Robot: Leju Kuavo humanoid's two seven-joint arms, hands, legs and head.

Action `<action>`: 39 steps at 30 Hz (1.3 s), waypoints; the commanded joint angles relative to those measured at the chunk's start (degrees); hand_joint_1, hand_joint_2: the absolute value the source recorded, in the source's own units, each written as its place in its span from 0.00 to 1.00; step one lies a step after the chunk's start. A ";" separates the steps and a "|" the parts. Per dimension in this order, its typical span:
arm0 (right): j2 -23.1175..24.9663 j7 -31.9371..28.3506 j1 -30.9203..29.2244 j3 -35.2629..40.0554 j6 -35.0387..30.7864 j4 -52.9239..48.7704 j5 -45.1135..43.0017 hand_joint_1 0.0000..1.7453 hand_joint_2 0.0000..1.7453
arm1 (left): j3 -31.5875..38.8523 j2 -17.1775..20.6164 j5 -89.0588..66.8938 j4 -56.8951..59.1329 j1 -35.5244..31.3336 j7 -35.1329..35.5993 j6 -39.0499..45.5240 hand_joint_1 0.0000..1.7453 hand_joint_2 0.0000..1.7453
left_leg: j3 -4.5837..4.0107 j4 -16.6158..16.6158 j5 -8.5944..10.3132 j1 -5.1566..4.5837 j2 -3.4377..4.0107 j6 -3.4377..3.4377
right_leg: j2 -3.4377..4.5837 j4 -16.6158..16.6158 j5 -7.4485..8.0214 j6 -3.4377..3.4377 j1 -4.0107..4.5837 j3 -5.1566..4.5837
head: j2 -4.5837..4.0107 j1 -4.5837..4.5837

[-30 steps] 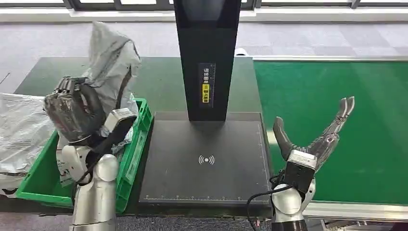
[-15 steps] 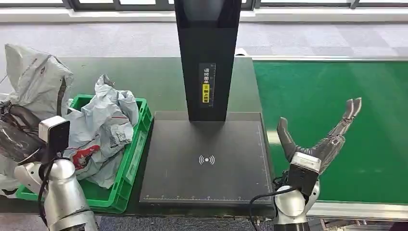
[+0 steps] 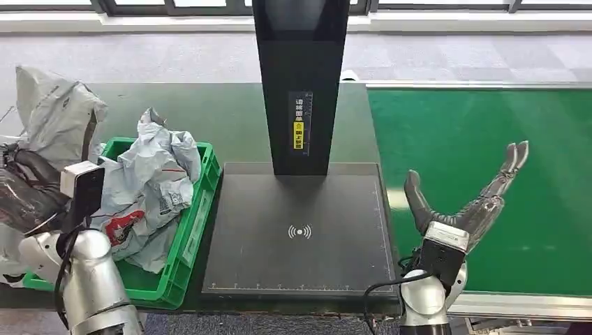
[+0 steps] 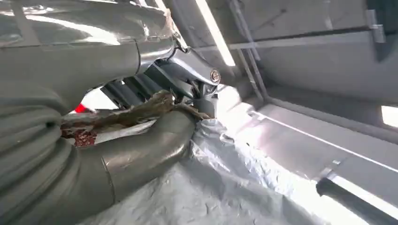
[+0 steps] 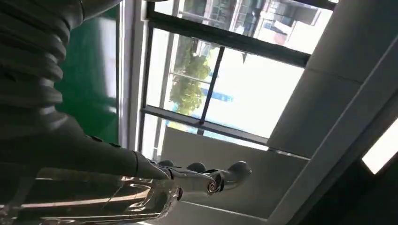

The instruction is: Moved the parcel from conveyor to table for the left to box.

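Parcel: a grey plastic mailer bag [image 3: 54,112], crumpled and standing tall past the far-left corner of the green crate [image 3: 188,237], off the desk's [image 3: 230,115] left edge.
Left robot hand [image 3: 24,192]: closed on the lower part of that parcel; the left wrist view shows its fingers [image 4: 141,89] folded around wrinkled film, though how much is caught is hard to judge.
Right robot hand [image 3: 466,199]: empty, fingers spread, held over the conveyor's [image 3: 489,125] near-left edge.
Handling: looks light, soft and floppy, with a slick film likely to slip; contents cannot be told.
Where to hold: probably low, around the bunched body where there is bulk, not the loose top flap.
Crate: already holds other pale, creased mailers [image 3: 150,185].
Scanner plate [image 3: 300,230]: bare, at the desk's near edge.
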 commanded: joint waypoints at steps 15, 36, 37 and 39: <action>4.07 -0.13 3.77 -2.41 1.28 0.55 -0.10 0.00 1.00 | -13.38 -0.11 -8.73 8.47 0.82 12.07 -0.15 1.00 1.00 | 0.21 -0.12 -0.01 0.01 -0.16 -0.03 | -0.22 -0.11 -0.06 0.00 0.02 0.25 | 0.00 -0.02; 4.09 0.03 2.51 -2.15 1.69 2.18 0.34 0.00 1.00 | -9.24 -0.11 -2.53 9.06 1.01 9.02 -0.15 0.00 1.00 | 0.20 -0.11 -0.03 0.02 0.00 -0.04 | -0.05 -0.10 -0.03 0.00 0.03 0.23 | 0.00 0.00; 4.09 0.03 2.51 -2.15 1.69 2.18 0.34 0.00 1.00 | -9.24 -0.11 -2.53 9.06 1.01 9.02 -0.15 0.00 1.00 | 0.18 -0.10 -0.03 0.01 -0.01 -0.03 | -0.06 -0.08 -0.03 0.00 0.02 0.20 | -0.02 0.00; 4.09 0.03 2.51 -2.15 1.69 2.18 0.34 0.00 1.00 | -9.24 -0.11 -2.53 9.06 1.01 9.02 -0.15 0.00 1.00 | 0.20 -0.11 -0.03 0.02 -0.02 -0.04 | -0.06 -0.10 -0.03 0.00 0.03 0.23 | -0.02 0.00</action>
